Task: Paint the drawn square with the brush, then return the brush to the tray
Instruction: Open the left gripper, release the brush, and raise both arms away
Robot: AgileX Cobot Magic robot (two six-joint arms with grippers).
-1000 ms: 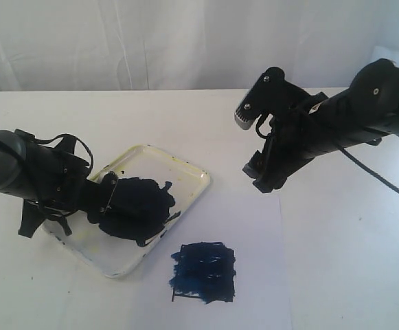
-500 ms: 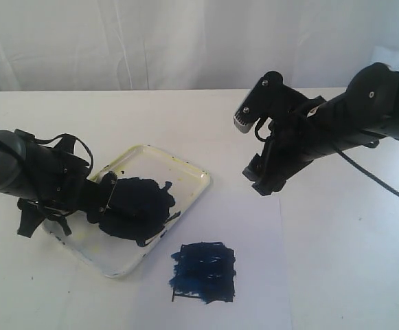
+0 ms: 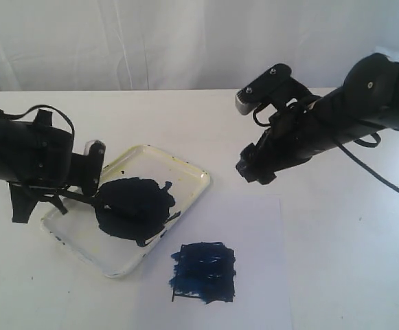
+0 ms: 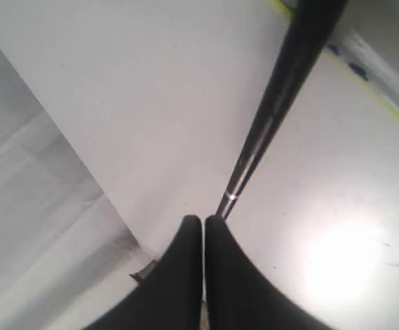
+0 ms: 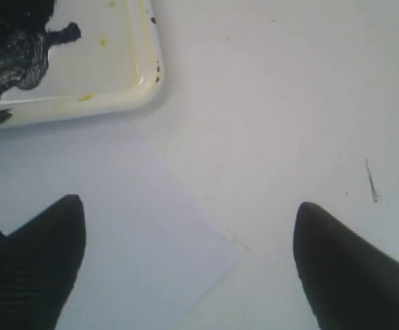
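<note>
Brush [image 4: 268, 124] lies free beneath your left gripper's [image 4: 204, 218] pressed-together fingers, its shaft running toward the tray [image 3: 194, 173] and paint puddle [image 3: 134, 206], while your right gripper [image 5: 189, 204] hangs spread wide above the paper [image 5: 117, 227] corner.

drawn square [image 3: 203, 272]: filled dark blue | brush [image 4: 268, 117]: black, across tray rim | tray [image 3: 185, 180]: blue-black puddle

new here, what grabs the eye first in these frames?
The blue-black paint puddle fills the middle of the tray, left of centre in the exterior view. Nearer the camera, the drawn square on the paper is scrubbed almost solid dark blue. The right end effector hangs open over the paper's corner.
</note>
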